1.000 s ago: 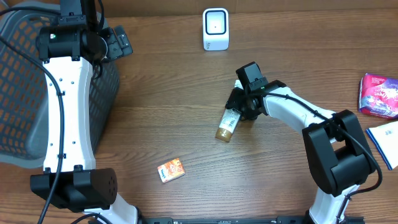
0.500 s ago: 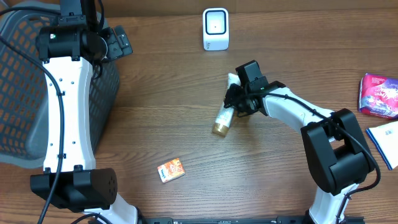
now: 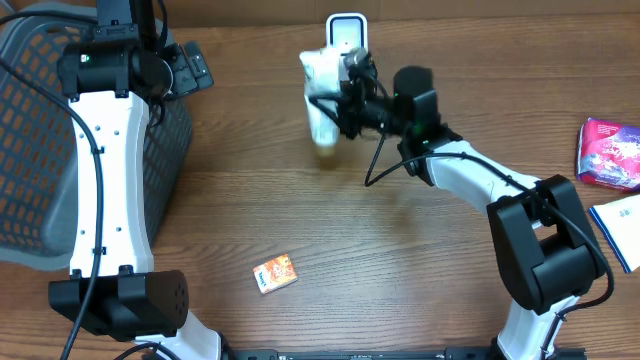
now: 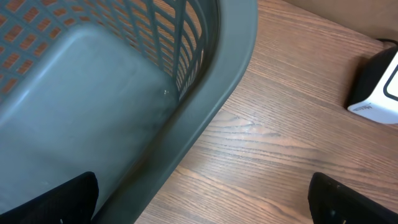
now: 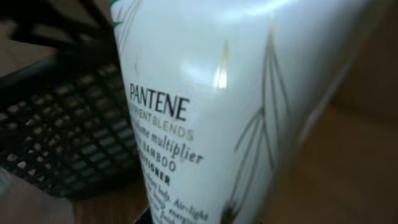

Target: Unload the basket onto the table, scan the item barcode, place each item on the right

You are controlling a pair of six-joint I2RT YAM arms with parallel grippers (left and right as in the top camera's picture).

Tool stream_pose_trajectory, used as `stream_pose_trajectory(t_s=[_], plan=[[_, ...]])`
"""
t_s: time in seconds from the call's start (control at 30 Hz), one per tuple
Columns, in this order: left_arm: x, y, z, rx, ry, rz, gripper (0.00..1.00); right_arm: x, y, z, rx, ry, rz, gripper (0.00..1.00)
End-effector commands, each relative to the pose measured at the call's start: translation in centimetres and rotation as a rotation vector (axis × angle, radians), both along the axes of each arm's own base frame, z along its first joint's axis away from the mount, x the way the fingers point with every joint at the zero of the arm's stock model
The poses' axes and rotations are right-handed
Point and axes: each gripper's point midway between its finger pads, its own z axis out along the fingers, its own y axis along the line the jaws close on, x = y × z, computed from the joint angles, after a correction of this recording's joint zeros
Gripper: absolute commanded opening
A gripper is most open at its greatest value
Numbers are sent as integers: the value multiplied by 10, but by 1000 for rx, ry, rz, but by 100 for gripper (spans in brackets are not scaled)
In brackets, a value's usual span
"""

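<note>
**Mia:** Where is the tube (image 3: 320, 100)?

**Ben:** It is up in the air over the worktop (image 3: 300, 200). It is white and long. From above, its top end is just beside the white scanner (image 3: 347, 40), on the scanner's left side.

**Mia:** Who has it?

**Ben:** The right fingers (image 3: 348, 108) do. They are clamped on the tube from its right side. The right arm reaches across the worktop toward the scanner.

**Mia:** Can you read anything on the tube?

**Ben:** Yes. The right wrist camera is very close to it, and the tube fills most of that view. It says PANTENE in dark letters. There are smaller words under that, and they get blurry lower down. Thin leaf lines run along the white side.

**Mia:** What about the left fingers (image 4: 62, 199)?

**Ben:** They are wide apart and hold nothing. Only their dark tips show, one in each bottom corner of the left wrist view. They hang over the rim of the grey basket (image 4: 205, 124), at the left end of the worktop. That camera sees the inside of the basket, some bare wood and a corner of the scanner.

**Mia:** What else is on the worktop?

**Ben:** A small orange box (image 3: 274, 273) lies near the front edge, well apart from the tube. Far to the right there is a purple packet (image 3: 608, 153). Near it lies a blue and white booklet (image 3: 622, 228), partly cut off by the edge of the view.
</note>
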Motion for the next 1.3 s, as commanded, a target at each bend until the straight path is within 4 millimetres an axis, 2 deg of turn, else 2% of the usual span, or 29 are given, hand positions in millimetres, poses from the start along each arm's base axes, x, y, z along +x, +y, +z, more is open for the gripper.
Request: stream_pose_trajectory(t_s=[0.0,0.2,0.4,0.57,0.7,0.87,0.97,1.03,1.2,1.27], plan=[[1,-1,-5,-4,15,-4,100,-16,-12,46,36,-259,142,4],[1,-1,-5,-4,15,-4,100,-1,-31,54,71,-466,191,4],[1,-1,-5,-4,15,-4,100,55,-32,60,71,-562,200,4],[1,-1,-5,-4,15,-4,100,77,-22,64,64,-674,318,4],[1,-1,-5,-4,15,-4,100,87,-16,62,58,-716,368,4],[1,-1,-5,-4,15,-4,100,82,0,56,55,-782,398,4],[1,-1,-5,-4,15,-4,100,97,8,51,51,-720,325,4],[1,-1,-5,-4,15,-4,100,96,9,49,51,-701,336,4],[1,-1,-5,-4,15,-4,100,99,8,44,100,-429,351,4],[1,-1,-5,-4,15,-4,100,99,5,44,110,-392,356,4]])
